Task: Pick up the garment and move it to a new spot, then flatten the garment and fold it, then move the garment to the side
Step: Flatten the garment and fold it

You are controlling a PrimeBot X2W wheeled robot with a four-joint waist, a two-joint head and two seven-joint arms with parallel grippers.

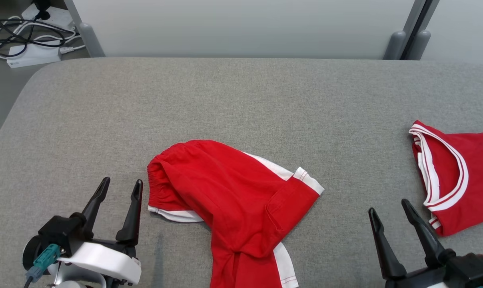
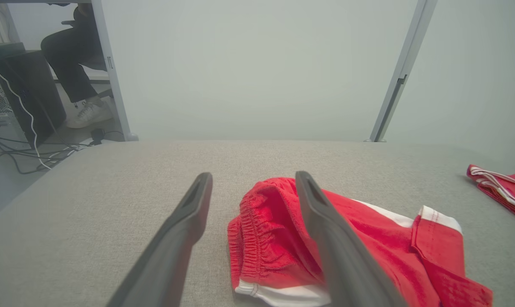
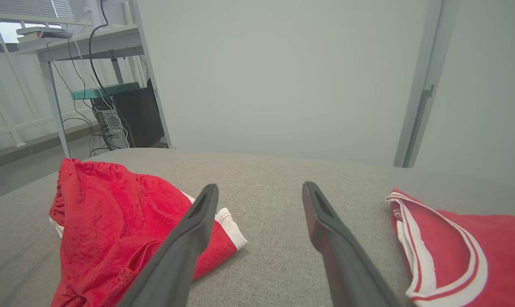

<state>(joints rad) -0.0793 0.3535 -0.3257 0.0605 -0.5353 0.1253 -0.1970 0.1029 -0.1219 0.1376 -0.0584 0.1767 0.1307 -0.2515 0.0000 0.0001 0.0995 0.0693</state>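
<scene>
The garment (image 1: 233,200) is a pair of red shorts with white trim, lying crumpled near the front middle of the grey padded table (image 1: 241,104); its lower part runs off the bottom of the head view. It also shows in the left wrist view as red cloth (image 2: 360,243) and at the left of the right wrist view (image 3: 112,226). My left gripper (image 1: 120,187) stands open just left of the elastic waistband, holding nothing. My right gripper (image 1: 389,208) stands open to the right of the shorts, also holding nothing.
A red jersey with white-striped collar (image 1: 453,180) lies at the table's right edge, close to my right gripper. Cables and a power strip (image 1: 29,52) lie on the floor at the back left. A seated person's legs (image 2: 74,64) show beyond the table.
</scene>
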